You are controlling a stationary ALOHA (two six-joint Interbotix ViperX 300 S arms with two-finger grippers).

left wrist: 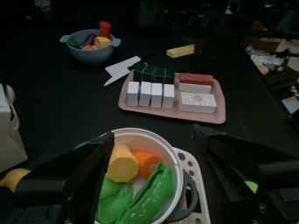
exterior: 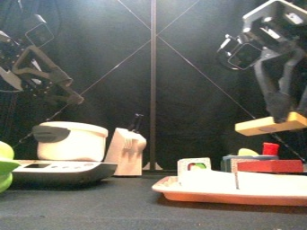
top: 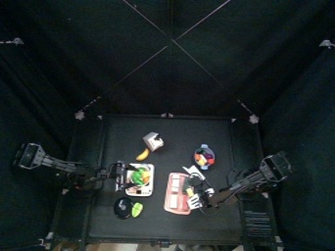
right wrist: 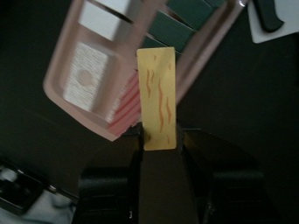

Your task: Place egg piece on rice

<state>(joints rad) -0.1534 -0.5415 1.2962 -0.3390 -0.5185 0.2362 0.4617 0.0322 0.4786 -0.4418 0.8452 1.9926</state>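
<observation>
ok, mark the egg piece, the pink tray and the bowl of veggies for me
egg piece [right wrist: 158, 96]: right wrist view, middle of the yellow slab held in the right end effector.
pink tray [left wrist: 170, 109]: left wrist view, its near rim.
bowl of veggies [left wrist: 173, 156]: left wrist view, its white rim.

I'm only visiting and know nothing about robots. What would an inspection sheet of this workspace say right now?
Surface: black table, things crowded toward its front.
Job's things: yellow egg piece held above the pink tray; white rice blocks lie in a row on the tray.
Clutter: bowl of toy vegetables, small blue bowl, white rice cooker.
Grippers: right gripper shut on the egg piece; left gripper open over the vegetable bowl.
Cables: nothing seen.
Surroundings: black curtains all around.
</observation>
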